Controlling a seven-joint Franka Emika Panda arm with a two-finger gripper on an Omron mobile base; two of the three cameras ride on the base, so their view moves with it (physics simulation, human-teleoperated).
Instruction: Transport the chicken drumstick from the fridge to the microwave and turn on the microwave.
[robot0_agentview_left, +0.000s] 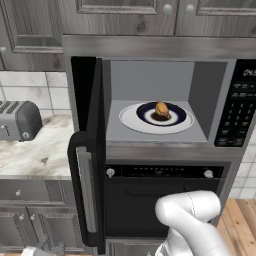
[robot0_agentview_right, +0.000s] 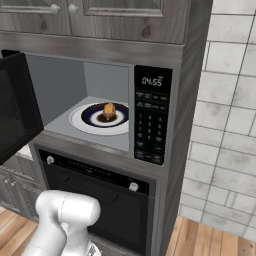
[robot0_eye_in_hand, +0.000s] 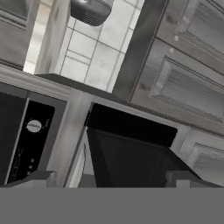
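Note:
The microwave (robot0_agentview_left: 239, 107) (robot0_agentview_right: 151, 120) stands with its door (robot0_agentview_left: 95, 150) (robot0_agentview_right: 17, 107) swung wide open to the left. Inside, the golden-brown chicken drumstick (robot0_agentview_left: 161, 108) (robot0_agentview_right: 109, 109) rests on a dark blue plate (robot0_agentview_left: 175, 115) (robot0_agentview_right: 92, 116) on the white turntable (robot0_agentview_left: 131, 120) (robot0_agentview_right: 77, 120). My gripper (robot0_eye_in_hand: 113, 179) is open, fingertips far apart with nothing between them. In the hand view it points at the dark open door (robot0_eye_in_hand: 127, 153) from close by. My white arm (robot0_agentview_left: 190, 215) (robot0_agentview_right: 65, 215) sits low in front of the oven. The fridge is out of view.
A black oven with knobs (robot0_agentview_left: 150, 200) (robot0_agentview_right: 100, 200) sits directly under the microwave. A grey toaster (robot0_agentview_left: 20, 120) (robot0_eye_in_hand: 89, 11) stands on the marble counter (robot0_agentview_left: 35, 155) to the left. Grey cabinets (robot0_agentview_left: 115, 15) hang above. A tiled wall (robot0_agentview_right: 225, 125) lies to the right.

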